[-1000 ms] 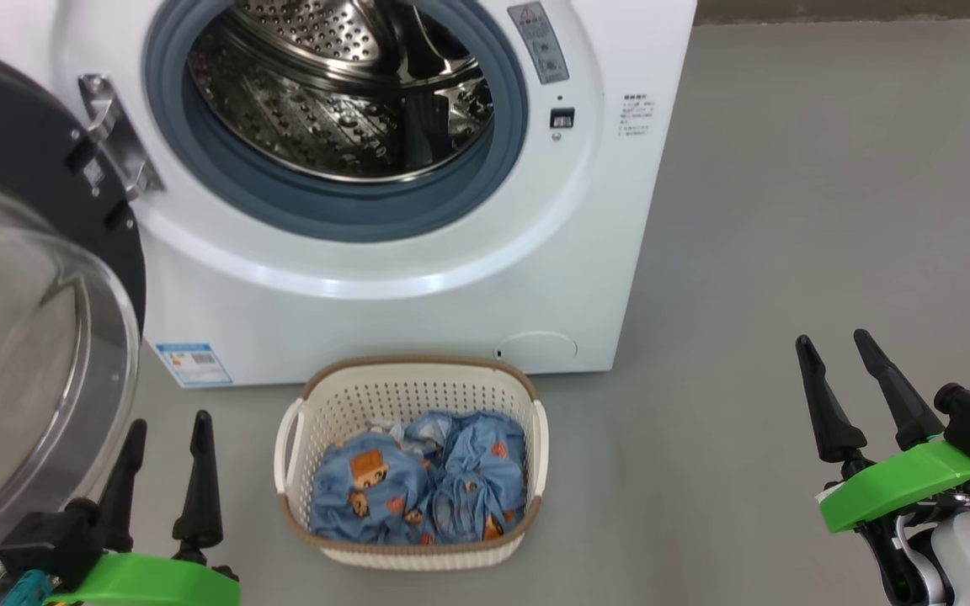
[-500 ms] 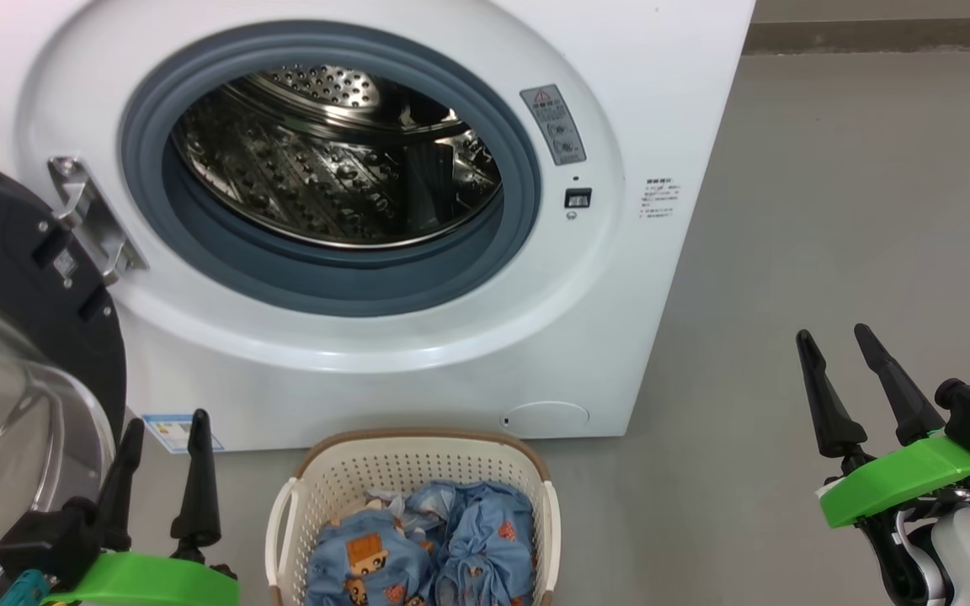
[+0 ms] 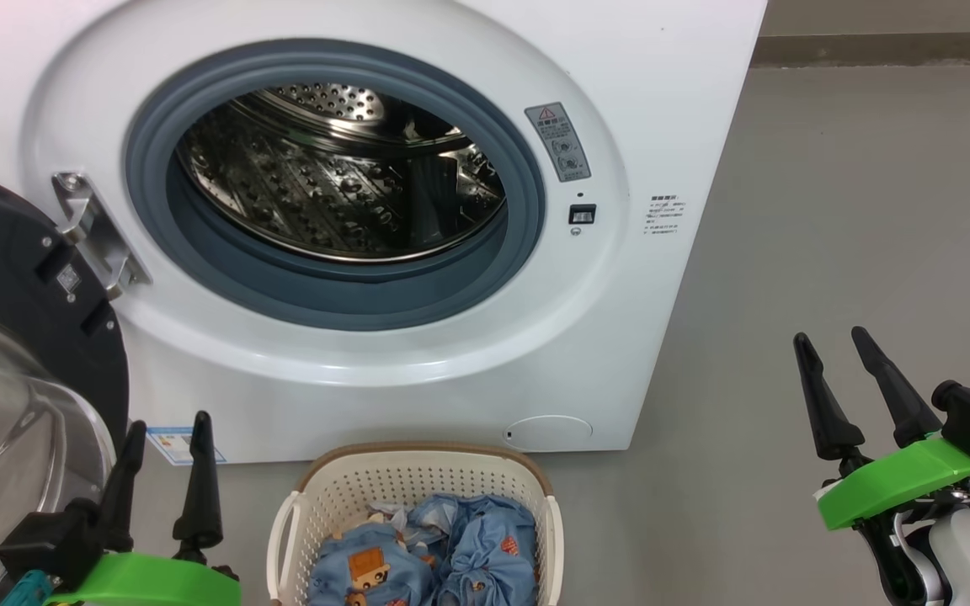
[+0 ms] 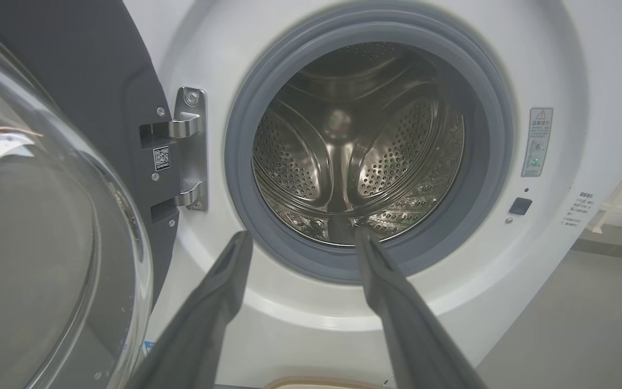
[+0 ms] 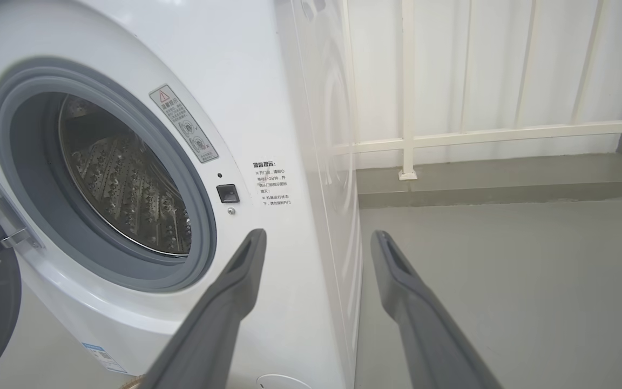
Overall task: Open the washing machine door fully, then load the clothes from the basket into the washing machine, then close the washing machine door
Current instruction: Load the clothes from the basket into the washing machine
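Now both my hands are empty, fingers spread apart: left gripper [image 3: 168, 421] low beside the washing machine door [image 3: 22, 269], which stands wide open, and right gripper [image 3: 830, 333] over the floor [image 3: 830, 210]. The clothes [image 3: 434, 560] lie in the basket [image 3: 418, 480] just before the washing machine [image 3: 451, 404].

The drum [image 3: 325, 194] is shining like bare metal — the washing machine [image 3: 451, 362] is gleaming smooth and glossy. The basket [image 3: 418, 488] is looking like plastic, the clothes [image 3: 485, 555] like soft cloth.
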Controlling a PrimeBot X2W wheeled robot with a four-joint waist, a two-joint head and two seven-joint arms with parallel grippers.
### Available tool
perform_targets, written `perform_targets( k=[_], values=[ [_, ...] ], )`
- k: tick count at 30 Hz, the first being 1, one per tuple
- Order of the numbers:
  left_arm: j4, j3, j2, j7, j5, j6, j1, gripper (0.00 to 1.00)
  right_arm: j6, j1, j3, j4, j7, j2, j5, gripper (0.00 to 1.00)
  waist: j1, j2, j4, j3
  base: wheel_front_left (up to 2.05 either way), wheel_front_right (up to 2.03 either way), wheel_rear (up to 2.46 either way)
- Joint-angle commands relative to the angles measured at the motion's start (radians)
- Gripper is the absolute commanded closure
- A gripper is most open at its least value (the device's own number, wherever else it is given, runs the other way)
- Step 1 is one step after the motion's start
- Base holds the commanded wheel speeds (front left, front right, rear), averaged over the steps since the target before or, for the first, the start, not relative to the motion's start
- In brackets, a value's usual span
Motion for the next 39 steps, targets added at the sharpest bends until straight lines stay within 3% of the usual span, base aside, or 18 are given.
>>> perform_targets(
  k=[1,26,39],
  values=[
    [-0.013,0.036,0.02,-0.011,0.008,0.003,-0.027,0.0,0.006,-0.022,0.015,-0.019,-0.012,-0.017,-0.01,0.0,0.0,0.0,0.0,-0.002,0.0,0.0,0.0],
    [-0.014,0.022,0.023,-0.005,0.001,0.008,-0.03,0.0,0.006,-0.025,0.016,-0.021,-0.012,-0.013,-0.008,0.0,0.0,0.0,-0.013,0.031,0.0,0.0,0.0],
    [0.054,-0.028,0.003,0.009,-0.005,-0.036,-0.102,0.0,0.006,-0.04,-0.006,-0.017,-0.012,-0.002,-0.024,0.0,0.0,0.0,-0.027,0.157,0.0,0.0,0.0]
  ],
)
